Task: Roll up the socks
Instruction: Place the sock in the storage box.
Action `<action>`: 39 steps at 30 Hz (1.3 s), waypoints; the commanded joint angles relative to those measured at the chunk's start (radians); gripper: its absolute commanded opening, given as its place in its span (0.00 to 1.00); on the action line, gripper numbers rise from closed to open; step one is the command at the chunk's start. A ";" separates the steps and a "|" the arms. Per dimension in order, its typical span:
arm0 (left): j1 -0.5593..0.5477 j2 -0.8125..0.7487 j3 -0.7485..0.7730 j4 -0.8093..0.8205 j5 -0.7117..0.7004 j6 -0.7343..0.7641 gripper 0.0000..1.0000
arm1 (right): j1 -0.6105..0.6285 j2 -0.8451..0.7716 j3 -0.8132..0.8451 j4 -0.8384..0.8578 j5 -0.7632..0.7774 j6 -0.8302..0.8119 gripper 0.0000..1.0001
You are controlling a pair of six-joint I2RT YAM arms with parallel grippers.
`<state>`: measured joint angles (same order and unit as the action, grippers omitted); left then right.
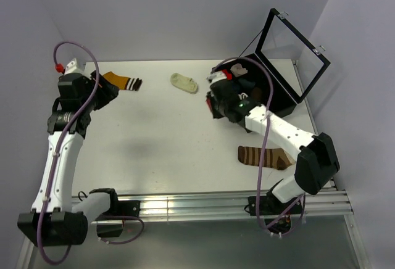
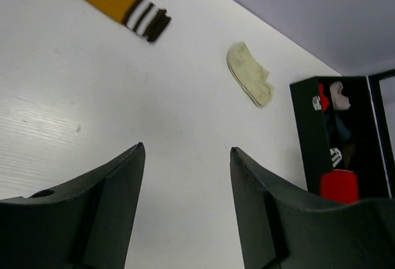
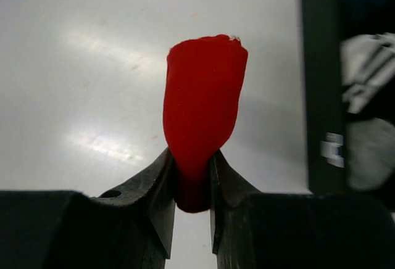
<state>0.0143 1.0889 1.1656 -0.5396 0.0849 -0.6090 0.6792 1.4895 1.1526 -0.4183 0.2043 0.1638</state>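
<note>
My right gripper [image 3: 192, 159] is shut on a rolled plain red sock [image 3: 203, 105] and holds it above the white table, just left of the black box [image 3: 321, 78]. In the top view this gripper [image 1: 214, 103] is at the box's near left corner. A short cream ankle sock [image 1: 184, 82] lies at the back middle and also shows in the left wrist view [image 2: 250, 74]. A brown striped sock [image 1: 265, 157] lies flat at the front right. A mustard sock with a dark, pale-striped cuff [image 1: 123, 82] lies at the back left. My left gripper [image 2: 185, 155] is open and empty beside it [image 1: 106, 91].
The open black box [image 1: 274, 84] with its raised clear lid [image 1: 293, 47] stands at the back right and holds several rolled socks. The grey walls close the back and the sides. A metal rail [image 1: 203, 206] runs along the front edge.
</note>
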 commanded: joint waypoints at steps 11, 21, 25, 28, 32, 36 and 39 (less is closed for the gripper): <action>-0.074 -0.207 -0.257 0.022 -0.237 0.112 0.77 | -0.441 0.093 0.210 -0.307 0.130 0.218 0.00; -0.126 -0.224 -0.360 0.086 -0.293 0.114 0.82 | -0.613 0.227 0.251 -0.306 0.034 0.200 0.00; -0.128 -0.216 -0.362 0.073 -0.300 0.107 0.83 | -0.630 0.276 0.265 -0.309 0.020 0.191 0.00; -0.129 -0.218 -0.360 0.072 -0.313 0.106 0.83 | -0.636 0.308 0.256 -0.287 -0.011 0.169 0.00; -0.129 -0.218 -0.362 0.067 -0.326 0.103 0.82 | -0.653 0.325 0.239 -0.248 -0.046 0.112 0.00; -0.129 -0.216 -0.362 0.067 -0.327 0.103 0.82 | -0.672 0.337 0.226 -0.231 -0.065 0.036 0.00; -0.129 -0.215 -0.362 0.069 -0.326 0.101 0.82 | -0.672 0.351 0.231 -0.215 -0.082 -0.009 0.00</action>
<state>-0.1112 0.8825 0.7910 -0.5037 -0.2234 -0.5129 0.0154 1.8107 1.3708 -0.6968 0.1493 0.2325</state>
